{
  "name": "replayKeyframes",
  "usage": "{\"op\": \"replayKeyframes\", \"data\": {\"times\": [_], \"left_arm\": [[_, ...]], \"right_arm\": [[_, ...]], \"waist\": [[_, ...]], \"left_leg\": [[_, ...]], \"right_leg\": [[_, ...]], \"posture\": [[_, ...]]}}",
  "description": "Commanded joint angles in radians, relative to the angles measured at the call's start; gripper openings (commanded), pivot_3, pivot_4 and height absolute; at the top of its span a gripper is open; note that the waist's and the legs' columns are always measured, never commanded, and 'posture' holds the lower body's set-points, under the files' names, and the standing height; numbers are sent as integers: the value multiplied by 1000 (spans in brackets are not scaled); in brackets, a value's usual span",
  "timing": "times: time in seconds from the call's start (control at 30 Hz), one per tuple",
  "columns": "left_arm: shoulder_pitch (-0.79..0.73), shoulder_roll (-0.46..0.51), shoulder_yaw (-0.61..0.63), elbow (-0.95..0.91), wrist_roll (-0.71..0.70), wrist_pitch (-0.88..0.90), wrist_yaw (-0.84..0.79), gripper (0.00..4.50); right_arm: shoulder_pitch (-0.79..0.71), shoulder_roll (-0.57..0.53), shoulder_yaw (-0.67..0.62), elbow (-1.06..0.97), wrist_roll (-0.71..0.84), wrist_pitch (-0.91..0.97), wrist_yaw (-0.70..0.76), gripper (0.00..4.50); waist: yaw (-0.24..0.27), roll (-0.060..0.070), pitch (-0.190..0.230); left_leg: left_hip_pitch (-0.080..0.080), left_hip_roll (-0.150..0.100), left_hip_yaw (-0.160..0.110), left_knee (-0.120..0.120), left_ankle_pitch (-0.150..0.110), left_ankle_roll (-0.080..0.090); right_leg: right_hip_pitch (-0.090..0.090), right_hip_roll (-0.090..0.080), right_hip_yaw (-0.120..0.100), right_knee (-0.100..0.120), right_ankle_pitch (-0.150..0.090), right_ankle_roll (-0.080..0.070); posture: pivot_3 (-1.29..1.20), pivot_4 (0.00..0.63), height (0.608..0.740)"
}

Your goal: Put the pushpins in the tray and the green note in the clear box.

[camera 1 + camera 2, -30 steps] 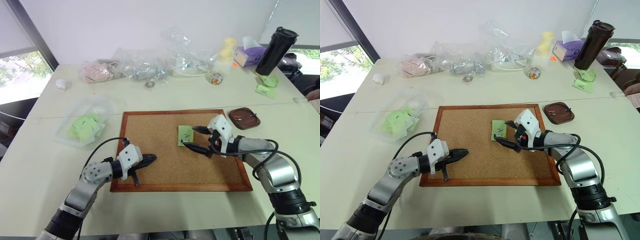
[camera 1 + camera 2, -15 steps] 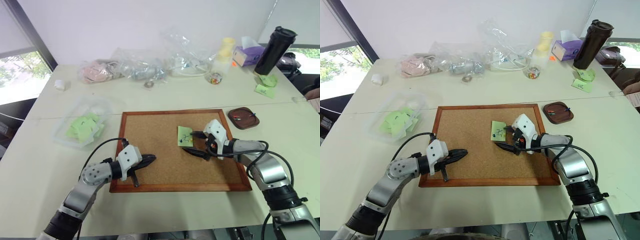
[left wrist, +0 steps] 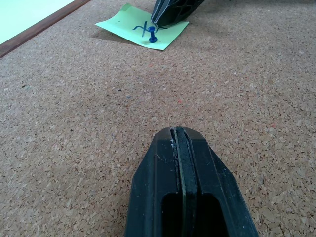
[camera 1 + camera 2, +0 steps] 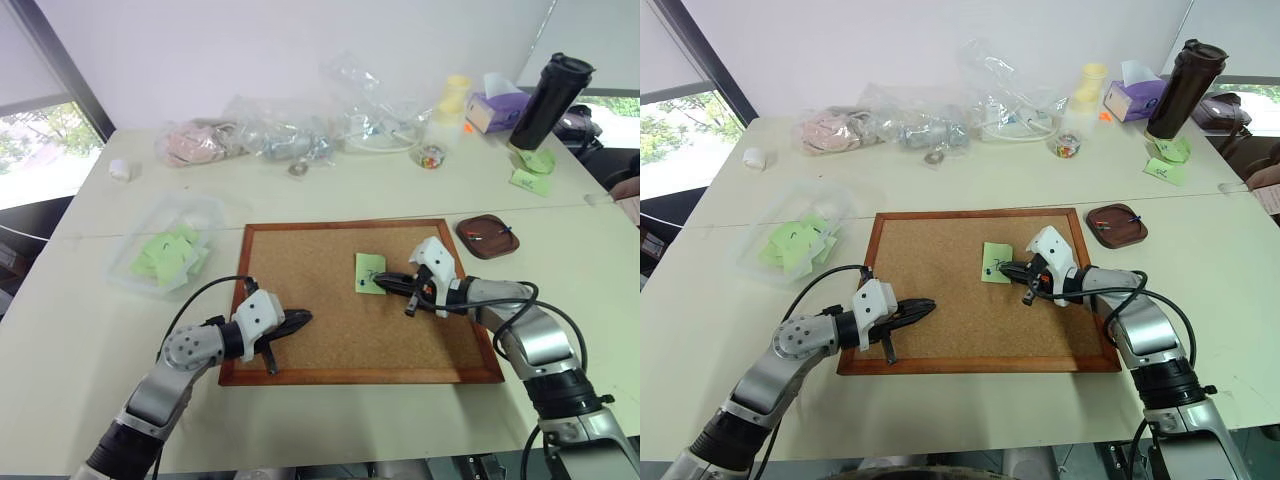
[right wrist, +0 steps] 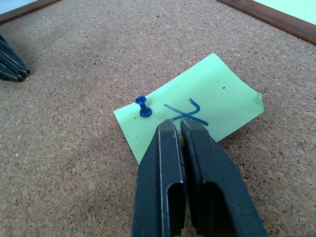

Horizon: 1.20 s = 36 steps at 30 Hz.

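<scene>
Right gripper (image 5: 176, 127) has its two black fingers pressed together with the tips down on the edge of the green note (image 5: 197, 106). Can't tell if they've actually pinched the paper or are just resting on it. The note lies on the cork board (image 4: 330, 300), right of the middle, with a blue scribble on it and one blue pushpin (image 5: 143, 107) stuck in it just beside the fingertips, not touched by them.

Left gripper (image 3: 182, 136) has its fingers together too, nothing between them, sitting low over the bare cork near the board's front left corner, well apart from the note.

Containers:
- The tray (image 4: 489, 237), a little dark brown dish, sits on the table just off the board's far right corner. There's a red pushpin (image 4: 485, 238) and something dark and thin in it, too small to say more.
- The clear box (image 4: 170, 255) is on the table left of the board, with lime green slips piled inside.
- A small clear cup (image 4: 433, 157) with multicoloured bits stands further back, near a heap of clear plastic bags (image 4: 330, 125).

Far right back there's a dark tumbler (image 4: 553, 100), a purple tissue box (image 4: 497, 108) and a couple more green slips (image 4: 533, 170).
</scene>
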Motion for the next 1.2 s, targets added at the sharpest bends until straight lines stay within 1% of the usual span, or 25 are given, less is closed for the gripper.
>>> {"op": "replayKeyframes", "data": {"times": [0.03, 0.3, 0.47, 0.6, 0.63, 0.7, 0.77, 0.93, 1.13, 1.2], "left_arm": [[34, 29, -24, 54, 44, 57, -13, 0], [41, 19, -30, 68, 41, 69, -10, 0], [40, 19, -34, 75, 43, 65, -14, 0], [34, 16, -37, 83, 45, 62, -14, 0], [31, 14, -37, 86, 46, 61, -13, 0], [29, 12, -35, 88, 46, 60, -11, 0], [29, 11, -34, 89, 47, 59, -10, 0], [35, 11, -33, 86, 51, 60, -8, 0], [41, 14, -28, 82, 49, 61, -4, 0], [43, 15, -25, 81, 49, 62, -2, 0]], "right_arm": [[-8, 9, -57, -85, 52, 42, -23, 56], [-14, -25, -143, -213, 131, 150, -60, 56], [-44, -27, -232, -161, 150, 161, -111, 56], [-101, -32, -317, -29, 145, 144, -170, 56], [-125, -41, -338, 30, 126, 125, -195, 56], [-182, -78, -374, 213, 67, 68, -255, 56], [-209, -102, -372, 326, 30, 15, -266, 56], [-265, -106, -367, 517, -18, -68, -298, 56], [-285, -101, -358, 600, -27, -109, -286, 56], [-280, -96, -358, 610, -26, -112, -287, 644]], "waist": [[1, 0, 0], [3, 0, 0], [2, 0, 0], [3, 0, 0], [3, 0, 0], [3, 0, 0], [6, 0, 0], [2, 1, -1], [1, 1, -1], [1, 1, -1]], "left_leg": [[0, 0, 0, 0, 0, 0], [-1, 0, 0, 0, 0, 0], [-1, 0, 0, 0, 0, 0], [-1, 0, 0, 0, 0, 0], [-1, 0, 0, 0, 0, 0], [0, 0, 0, 0, 0, 0], [0, -1, 1, 0, 0, 0], [0, 0, 2, -1, 0, 0], [0, 0, 2, 0, 0, 0], [0, 0, 2, 0, 0, 0]], "right_leg": [[0, 0, 0, 0, 0, 0], [-1, 0, 0, 0, 0, 0], [-1, 0, 0, 0, 0, 0], [-1, 0, 0, 0, 0, 0], [-1, 0, 0, 0, 0, 0], [-1, 0, 0, 0, 0, 0], [0, 0, 0, 0, 0, 0], [0, 0, 0, 0, 0, 0], [0, 0, 0, 0, 0, 0], [0, 0, 0, 0, 0, 0]], "posture": [[0, 150, 740], [0, 150, 740], [0, 150, 740], [0, 150, 740], [0, 150, 740], [0, 150, 740], [0, 150, 740], [0, 150, 740], [0, 150, 740], [0, 150, 740]]}}
